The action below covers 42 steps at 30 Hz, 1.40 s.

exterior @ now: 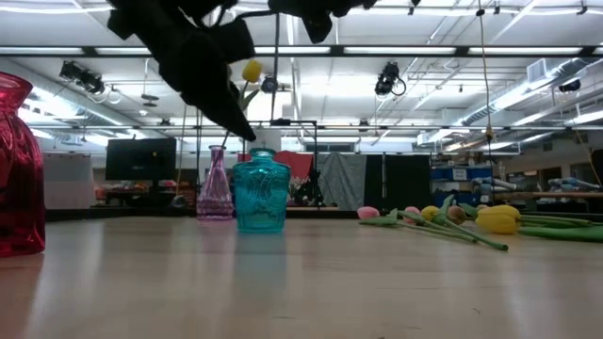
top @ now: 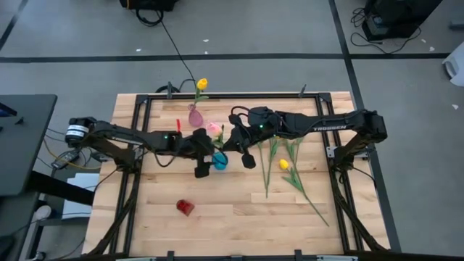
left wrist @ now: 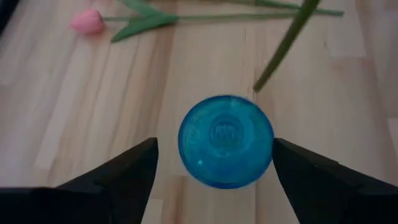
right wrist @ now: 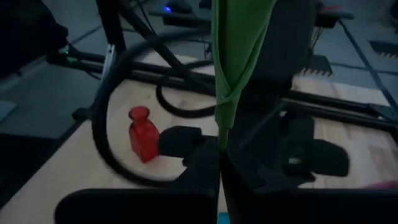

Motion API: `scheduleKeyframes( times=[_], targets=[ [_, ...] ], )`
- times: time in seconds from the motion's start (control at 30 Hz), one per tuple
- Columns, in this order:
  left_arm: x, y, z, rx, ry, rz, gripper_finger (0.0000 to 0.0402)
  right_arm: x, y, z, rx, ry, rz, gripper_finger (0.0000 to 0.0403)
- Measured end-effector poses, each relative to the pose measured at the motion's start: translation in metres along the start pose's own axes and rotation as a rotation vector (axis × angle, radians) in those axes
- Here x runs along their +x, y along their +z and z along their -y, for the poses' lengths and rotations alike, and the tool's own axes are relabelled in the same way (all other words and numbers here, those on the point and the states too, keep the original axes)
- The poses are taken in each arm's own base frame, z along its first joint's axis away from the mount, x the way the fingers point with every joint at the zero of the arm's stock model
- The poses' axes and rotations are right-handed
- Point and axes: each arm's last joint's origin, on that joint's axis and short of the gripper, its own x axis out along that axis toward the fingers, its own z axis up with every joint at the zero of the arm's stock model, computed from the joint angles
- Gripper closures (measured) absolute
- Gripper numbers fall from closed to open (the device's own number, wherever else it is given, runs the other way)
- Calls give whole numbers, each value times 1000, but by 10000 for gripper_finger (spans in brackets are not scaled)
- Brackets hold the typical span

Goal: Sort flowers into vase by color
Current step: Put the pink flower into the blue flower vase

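A blue glass vase (top: pixel 219 161) (exterior: pixel 259 191) stands near the table's middle. My left gripper (top: pixel 203 165) (left wrist: pixel 214 180) hangs open just above it, one finger on each side of its mouth (left wrist: pixel 225 140), touching nothing. My right gripper (top: pixel 235 143) (right wrist: pixel 219 154) is shut on a pink tulip (top: pixel 214 129) just to the vase's far right. The free end of a green stem (left wrist: pixel 258 82) hangs beside the vase. A pink vase (top: pixel 194 116) (exterior: pixel 215 184) holds a yellow tulip (top: pixel 202 84) (exterior: pixel 252 71). A red vase (top: pixel 185 207) (right wrist: pixel 143 134) stands nearer the near edge. My right gripper pinches the tulip's thin green stem (right wrist: pixel 219 134) between its two shut fingers, just below a folded green leaf (right wrist: pixel 239 50). The tulip is lifted clear of the table, its pink head (top: pixel 214 129) toward the left of the gripper.
Several more tulips (top: pixel 286 168) (exterior: pixel 471 221), yellow and pink, lie on the table's right half. Pink tulips lie on the wood to the right of the blue vase. The black frame rail (top: pixel 239 95) runs along the far edge. Bare wood lies near the front (top: pixel 246 217).
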Motion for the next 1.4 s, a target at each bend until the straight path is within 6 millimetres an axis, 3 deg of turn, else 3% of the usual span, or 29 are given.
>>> scheduleKeyframes(
  times=[0.63, 0.97, 1.07, 1.23, 1.4],
  targets=[
    [-72, -40, -16, -80, 123, 243, 106, 5, -48, 21, 65, -44, 95, 387],
    [-88, -44, -17, -115, 113, 328, 106, 9, -80, 20, 83, -106, 99, 379],
    [-95, -41, -15, -96, 102, 383, 106, 12, -84, 20, 89, -95, 102, 348],
    [-108, -35, -15, -92, 92, 491, 106, 15, -88, 21, 118, -90, 87, 265],
    [-112, -38, -16, -72, 96, 485, 106, 9, -85, 21, 224, -65, -151, 203]
  ],
)
